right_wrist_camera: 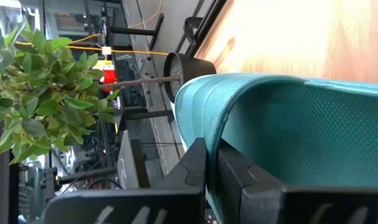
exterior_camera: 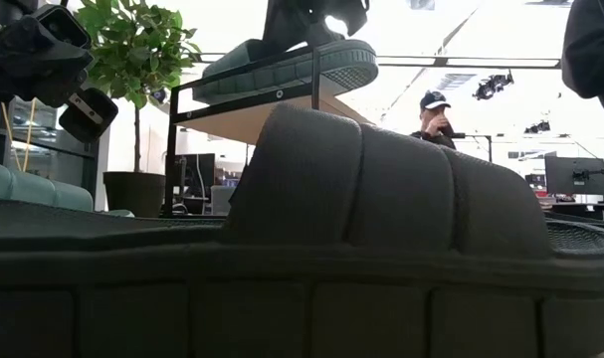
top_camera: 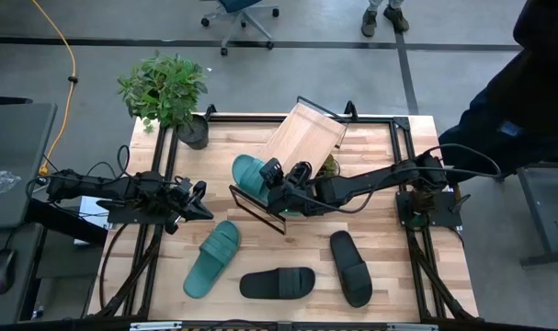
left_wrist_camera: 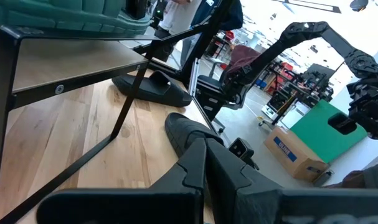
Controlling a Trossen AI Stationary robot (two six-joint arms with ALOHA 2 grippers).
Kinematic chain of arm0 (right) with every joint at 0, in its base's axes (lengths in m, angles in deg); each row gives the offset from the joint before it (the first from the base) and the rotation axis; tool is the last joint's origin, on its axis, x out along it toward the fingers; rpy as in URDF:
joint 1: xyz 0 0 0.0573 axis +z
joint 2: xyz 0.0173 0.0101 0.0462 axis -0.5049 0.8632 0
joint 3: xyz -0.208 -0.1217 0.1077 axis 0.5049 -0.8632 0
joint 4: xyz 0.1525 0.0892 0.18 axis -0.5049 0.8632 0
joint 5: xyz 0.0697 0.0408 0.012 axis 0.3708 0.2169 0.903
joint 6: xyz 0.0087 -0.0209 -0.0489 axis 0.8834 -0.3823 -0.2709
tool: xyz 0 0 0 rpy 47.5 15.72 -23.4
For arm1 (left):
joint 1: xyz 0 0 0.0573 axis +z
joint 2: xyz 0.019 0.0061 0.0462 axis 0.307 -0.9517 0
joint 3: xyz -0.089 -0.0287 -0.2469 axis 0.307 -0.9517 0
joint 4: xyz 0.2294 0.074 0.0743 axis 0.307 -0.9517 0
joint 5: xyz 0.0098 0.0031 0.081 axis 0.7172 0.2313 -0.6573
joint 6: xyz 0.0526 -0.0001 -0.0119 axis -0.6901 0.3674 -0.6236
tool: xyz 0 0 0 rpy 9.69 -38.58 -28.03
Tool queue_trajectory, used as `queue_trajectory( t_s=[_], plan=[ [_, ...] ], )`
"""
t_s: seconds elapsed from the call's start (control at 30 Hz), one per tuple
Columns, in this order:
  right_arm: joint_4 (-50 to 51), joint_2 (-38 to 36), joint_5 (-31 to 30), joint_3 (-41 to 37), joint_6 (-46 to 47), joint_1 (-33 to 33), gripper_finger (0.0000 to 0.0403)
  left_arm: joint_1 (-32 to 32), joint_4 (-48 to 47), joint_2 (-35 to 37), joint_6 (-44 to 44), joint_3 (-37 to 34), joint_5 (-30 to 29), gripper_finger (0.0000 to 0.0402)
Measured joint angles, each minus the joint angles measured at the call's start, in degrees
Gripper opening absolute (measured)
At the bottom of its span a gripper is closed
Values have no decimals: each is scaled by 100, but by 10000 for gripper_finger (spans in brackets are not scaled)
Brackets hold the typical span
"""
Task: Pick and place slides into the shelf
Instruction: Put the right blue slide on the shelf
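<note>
Black slide sandal [exterior_camera: 361, 229] fills the low view's foreground on the bench [top_camera: 389, 230]. At frame centre, the right end effector [top_camera: 280, 187] pinches a teal slide [top_camera: 251, 175] onto the slanted shelf [top_camera: 304, 136], seating it. Left end effector [top_camera: 200, 200], pressed together, waits at left.

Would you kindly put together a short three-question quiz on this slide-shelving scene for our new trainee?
1. True or false: the right gripper is at the teal slide on the shelf.
2. How many slides lie on the tabletop, off the shelf?
3. Multiple choice: the left gripper is (A) holding a black slide, (B) shut and empty over the table's left part, (C) touching the potted plant.

Key:
1. True; its shut fingers rest at that slide's edge.
2. Three: a second teal slide and two black slides.
3. B.
</note>
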Motion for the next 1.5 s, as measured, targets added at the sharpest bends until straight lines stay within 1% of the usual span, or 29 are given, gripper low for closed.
queue_trajectory(
  t_s=[0.17, 0.63, 0.77, 1.0, 1.1, 1.5],
  plan=[
    [-128, 127, 23, -5, 146, 0, 0, 1, -2, 0, 0, 0, 0, 1],
    [-301, 177, 30, -9, 16, -2, 1, -1, 8, 0, -83, -1, 66, 1],
    [-299, 177, 45, -9, 21, -2, 15, 0, 9, 0, -154, 0, 76, 1],
    [-301, 177, 134, -9, 123, -2, 59, 1, 9, 0, -153, -1, 87, 1],
    [-300, 177, 133, -9, 129, -2, 72, 0, 9, 0, -153, 0, 87, 1],
    [-158, 159, 226, -4, 337, -2, 77, -1, 11, 0, -153, -1, 138, 1]
  ],
)
